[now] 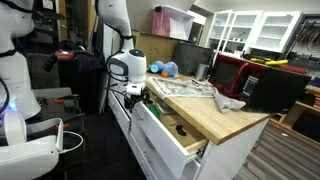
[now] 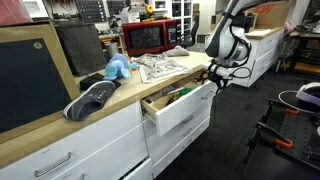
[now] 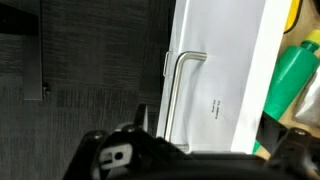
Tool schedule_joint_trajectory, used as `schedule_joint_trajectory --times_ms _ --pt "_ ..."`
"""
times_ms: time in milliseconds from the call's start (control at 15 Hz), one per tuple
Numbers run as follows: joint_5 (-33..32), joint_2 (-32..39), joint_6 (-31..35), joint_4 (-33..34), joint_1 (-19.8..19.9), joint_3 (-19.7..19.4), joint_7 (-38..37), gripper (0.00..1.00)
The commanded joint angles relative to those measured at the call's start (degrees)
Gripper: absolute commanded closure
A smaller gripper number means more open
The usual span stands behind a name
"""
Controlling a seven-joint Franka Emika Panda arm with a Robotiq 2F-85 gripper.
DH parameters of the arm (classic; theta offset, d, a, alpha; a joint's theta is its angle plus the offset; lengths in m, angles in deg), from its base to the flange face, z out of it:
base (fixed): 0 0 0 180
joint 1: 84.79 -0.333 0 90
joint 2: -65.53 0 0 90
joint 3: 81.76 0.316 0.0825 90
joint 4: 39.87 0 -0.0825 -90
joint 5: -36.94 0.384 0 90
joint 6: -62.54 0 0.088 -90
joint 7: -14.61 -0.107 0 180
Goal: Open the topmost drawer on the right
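Note:
The topmost drawer point(image 1: 172, 132) is pulled well out from the white cabinet, under the wooden counter top, in both exterior views point(image 2: 186, 110). Its flat white front point(image 3: 222, 75) with a thin bar handle point(image 3: 176, 92) fills the middle of the wrist view. A green object point(image 3: 296, 72) lies inside it. My gripper point(image 2: 214, 77) hangs at the drawer's front edge, also seen in an exterior view point(image 1: 131, 88). In the wrist view point(image 3: 216, 130) its fingers stand wide apart on either side of the front panel, gripping nothing.
On the counter lie a newspaper point(image 1: 182, 88), a grey cloth point(image 1: 226, 101), a blue plush toy point(image 2: 118, 68), a dark shoe point(image 2: 90, 100), a red microwave point(image 2: 150, 37) and a black box point(image 1: 272, 86). Taller drawers point(image 2: 70, 155) sit beside and below.

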Motion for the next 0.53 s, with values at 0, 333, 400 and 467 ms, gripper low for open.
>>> schedule_joint_trajectory --times_ms 0,333,400,467 --pt "-0.3 2.2 4.8 -1.1 1.7 2.0 2.3 0.00" --pt "-3.2 -1.5 1.8 -5.0 1.0 -0.2 3.3 0.00" --pt "-3.4 -2.4 1.4 -5.9 1.3 -0.1 4.0 0.00" --pt "-3.7 -3.1 1.2 -6.7 1.5 -0.1 4.4 0.00"
